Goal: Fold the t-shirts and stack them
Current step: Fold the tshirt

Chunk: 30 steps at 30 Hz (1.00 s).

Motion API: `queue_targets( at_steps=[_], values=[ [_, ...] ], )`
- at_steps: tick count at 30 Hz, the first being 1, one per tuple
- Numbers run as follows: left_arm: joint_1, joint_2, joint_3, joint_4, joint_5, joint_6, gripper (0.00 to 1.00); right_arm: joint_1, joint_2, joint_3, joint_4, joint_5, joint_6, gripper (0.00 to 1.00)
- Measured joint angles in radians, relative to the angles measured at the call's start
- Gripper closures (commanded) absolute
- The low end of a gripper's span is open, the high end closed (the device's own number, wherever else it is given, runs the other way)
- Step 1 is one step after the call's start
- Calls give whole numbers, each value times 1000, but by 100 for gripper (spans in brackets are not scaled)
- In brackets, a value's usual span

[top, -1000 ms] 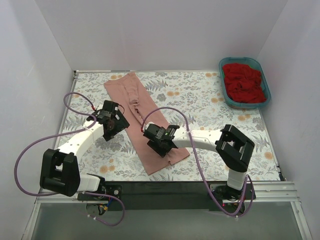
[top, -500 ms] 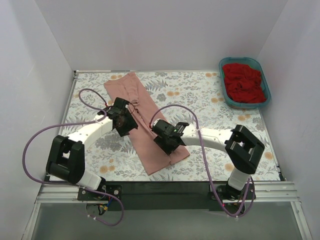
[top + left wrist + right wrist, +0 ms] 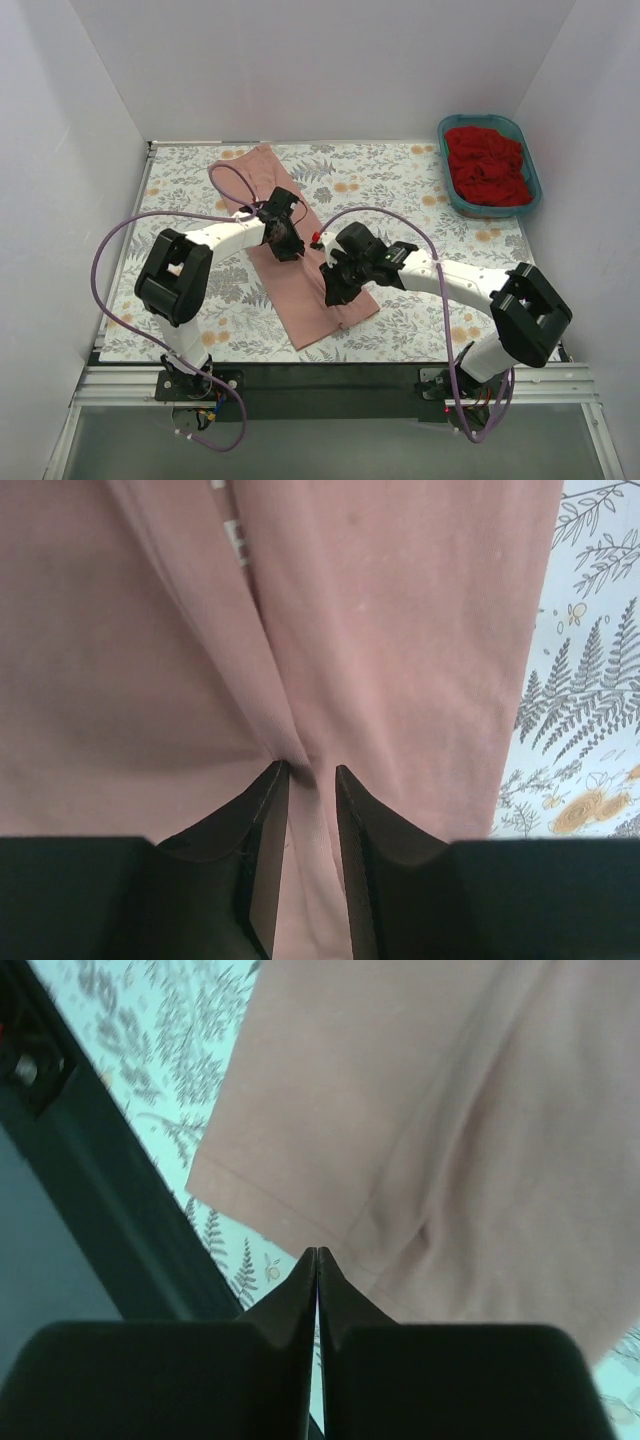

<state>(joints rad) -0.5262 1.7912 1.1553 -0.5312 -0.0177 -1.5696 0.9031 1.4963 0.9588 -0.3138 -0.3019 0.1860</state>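
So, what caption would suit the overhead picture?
Left gripper and right gripper work on a folded salmon-pink cloth t-shirt; a crumpled red shirt waits in the teal oval plastic tub.

Pink t-shirt (image 3: 303, 300): dusty salmon, folded lengthwise into a long narrow strip. It lies flat and diagonal, well to the left of the teal tub (image 3: 492, 211), with its far end pointing away from the tub and its near end angled back toward the tub's side. A raised crease runs along its middle, and a scrap of white print shows beside the crease in the left wrist view. Red t-shirt (image 3: 488, 165): bright red, unfolded, crumpled in a heap inside the teal tub and filling most of it.
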Motion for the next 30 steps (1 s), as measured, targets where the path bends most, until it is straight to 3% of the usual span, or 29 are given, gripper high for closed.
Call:
queue_targets(
  at_steps=[7, 13, 15, 21, 26, 30],
  values=[
    [-17, 64, 26, 16, 0, 1, 76, -66, 89, -131, 127, -231, 22, 99],
    [-18, 66, 26, 17, 0, 3, 76, -168, 151, -208, 180, -327, 51, 99],
    [-19, 67, 31, 15, 0, 9, 69, -168, 153, -208, 191, -339, 51, 99],
    [-19, 65, 82, -2, -7, 37, 53, -168, 122, -209, 179, -341, 53, 95],
    [-19, 29, 191, -35, -114, 69, 52, -168, -6, -171, 98, -263, 43, 80],
    [0, 10, 293, -58, -221, 84, 51, -168, -78, -119, 57, -168, 26, 76]
  ],
)
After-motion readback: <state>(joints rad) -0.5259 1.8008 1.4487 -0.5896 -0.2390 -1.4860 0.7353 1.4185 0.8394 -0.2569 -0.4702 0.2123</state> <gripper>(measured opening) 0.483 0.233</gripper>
